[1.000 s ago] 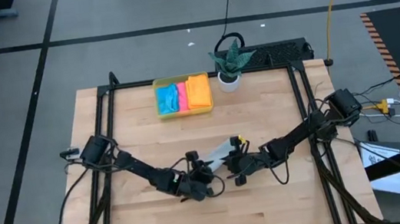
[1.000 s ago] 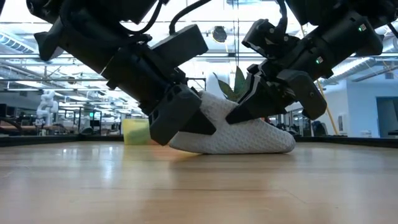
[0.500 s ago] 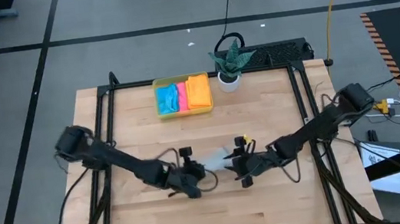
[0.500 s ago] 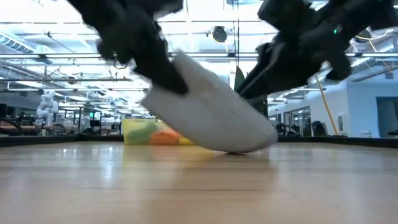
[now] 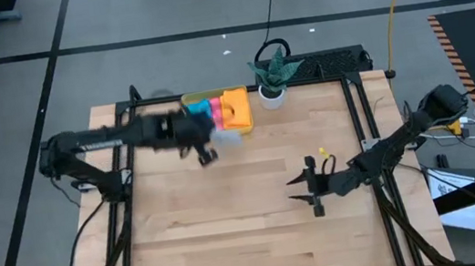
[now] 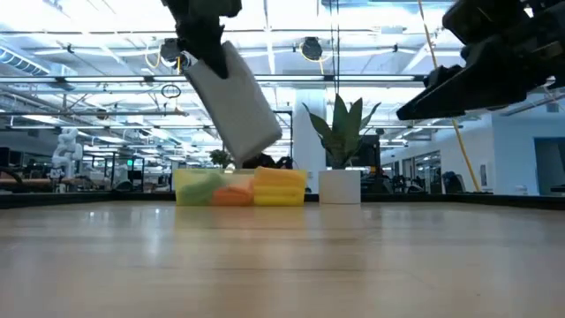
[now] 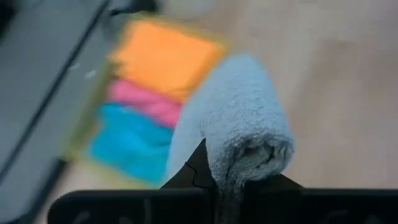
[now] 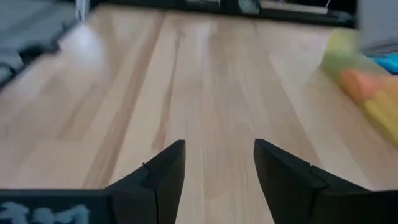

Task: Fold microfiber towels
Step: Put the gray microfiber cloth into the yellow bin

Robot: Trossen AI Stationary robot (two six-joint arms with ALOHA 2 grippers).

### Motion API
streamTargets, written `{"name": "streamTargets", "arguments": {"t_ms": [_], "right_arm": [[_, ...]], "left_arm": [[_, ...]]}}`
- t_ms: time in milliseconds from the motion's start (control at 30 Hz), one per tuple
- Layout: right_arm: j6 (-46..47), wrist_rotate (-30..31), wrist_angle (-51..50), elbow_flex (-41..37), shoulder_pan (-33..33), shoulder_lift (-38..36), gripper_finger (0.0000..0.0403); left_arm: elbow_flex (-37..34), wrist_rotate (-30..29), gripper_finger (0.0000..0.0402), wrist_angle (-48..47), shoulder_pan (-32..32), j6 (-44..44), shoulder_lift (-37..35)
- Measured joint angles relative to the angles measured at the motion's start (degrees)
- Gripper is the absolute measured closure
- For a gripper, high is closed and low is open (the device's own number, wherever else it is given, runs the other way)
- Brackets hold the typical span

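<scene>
Fluffy, nubby grey cloth towel [image 7: 239,134]; smooth, pale wooden table [image 5: 255,195] with soft sheen.

Left arm stretched toward the table's far edge, left gripper [image 7: 227,180] raised, clamped on the light grey towel [image 7: 239,134]. Right gripper [image 8: 219,171] low over the table's right half, fingers spread, empty.

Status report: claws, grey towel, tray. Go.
Left claw shut on folded grey towel, airborne beside the tray. Right claw open, empty, over bare table. Nothing blocking.
</scene>
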Motion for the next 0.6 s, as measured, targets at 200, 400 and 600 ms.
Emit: {"name": "streamTargets", "arguments": {"t_ms": [200, 400, 600], "right_arm": [[-0.16, 0.02, 13.68, -7.80, -0.04, -2.00, 0.0219], [-0.46, 0.04, 16.49, -9.10, -0.07, -3.58, 0.0226], [-0.75, 0.11, 16.71, -9.10, -0.09, -3.98, 0.0226]], "left_arm": [[6.75, -11.45, 0.0384, -2.59, 14.05, 8.27, 0.17], [7.13, -14.37, 0.0384, 5.73, 24.96, 12.72, 1.69], [7.07, -13.02, 0.0385, 7.96, 28.23, 12.68, 7.48]]}}
